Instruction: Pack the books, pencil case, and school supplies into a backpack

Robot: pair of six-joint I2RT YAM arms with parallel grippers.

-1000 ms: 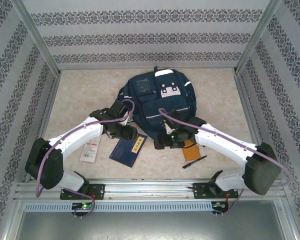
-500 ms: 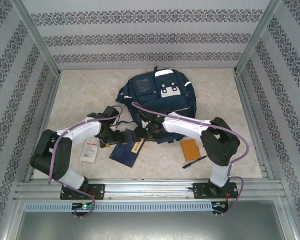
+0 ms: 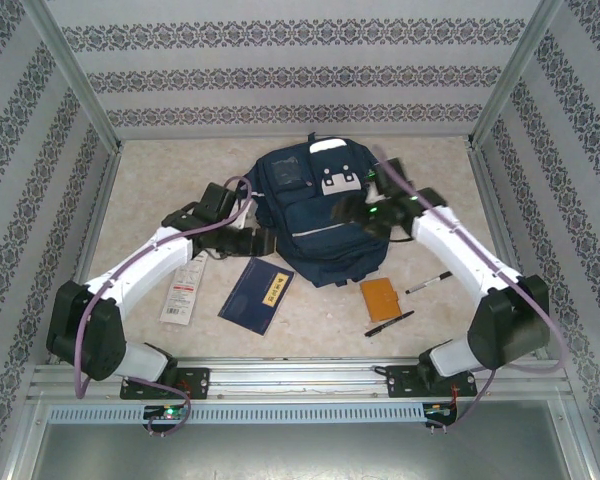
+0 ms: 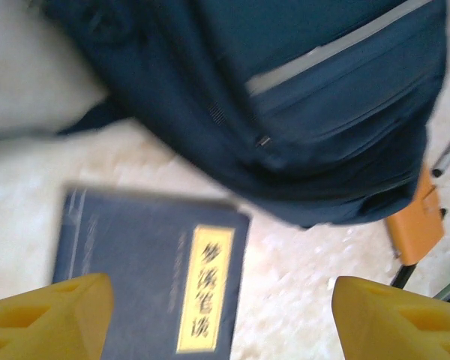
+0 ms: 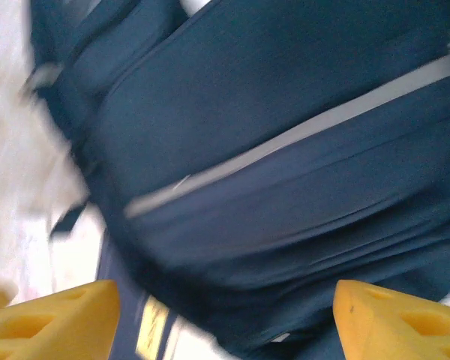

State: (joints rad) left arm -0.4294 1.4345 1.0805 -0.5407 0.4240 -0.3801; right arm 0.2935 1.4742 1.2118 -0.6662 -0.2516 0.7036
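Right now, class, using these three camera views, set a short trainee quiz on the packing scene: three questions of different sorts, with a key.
1. True or false: the booklet lies inside the backpack.
2. Pick one. The left gripper is: A) open with nothing between its fingers; B) shut on the booklet; C) shut on the backpack.
3. Short answer: in the top view, which flat item lies on the table just left of the booklet?

Key: 1 false, it lies on the table beside the backpack; 2 A; 3 the white packet.
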